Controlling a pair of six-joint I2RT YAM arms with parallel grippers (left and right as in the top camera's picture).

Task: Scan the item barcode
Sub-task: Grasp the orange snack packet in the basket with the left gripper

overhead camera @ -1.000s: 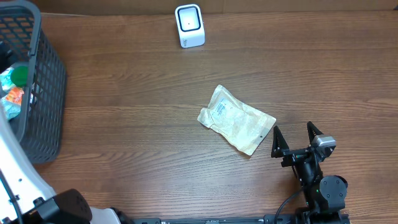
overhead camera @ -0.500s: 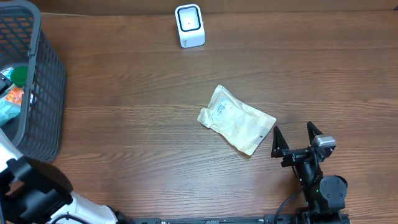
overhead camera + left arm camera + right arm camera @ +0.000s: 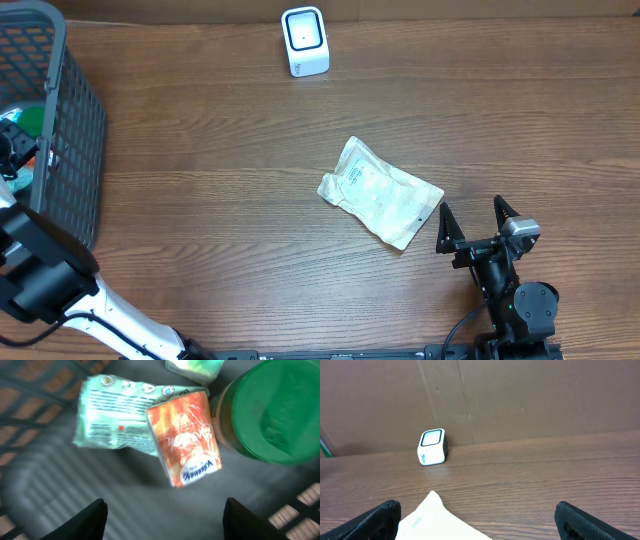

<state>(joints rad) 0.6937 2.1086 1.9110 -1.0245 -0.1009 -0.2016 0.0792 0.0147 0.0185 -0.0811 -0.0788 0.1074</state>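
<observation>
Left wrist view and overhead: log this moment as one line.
left gripper: open, inside basket, above orange packet, nothing held | right gripper: open, beside pouch, not touching | scanner: no item presented

Wooden table [image 3: 220,200], cardboard wall [image 3: 530,400]
Dark brown wood grain under even light; the plain brown wall stands along the table's far edge.

Orange packet [image 3: 186,437] overlaps mint pouch [image 3: 112,425], beside green-lidded jar [image 3: 272,410].
</observation>
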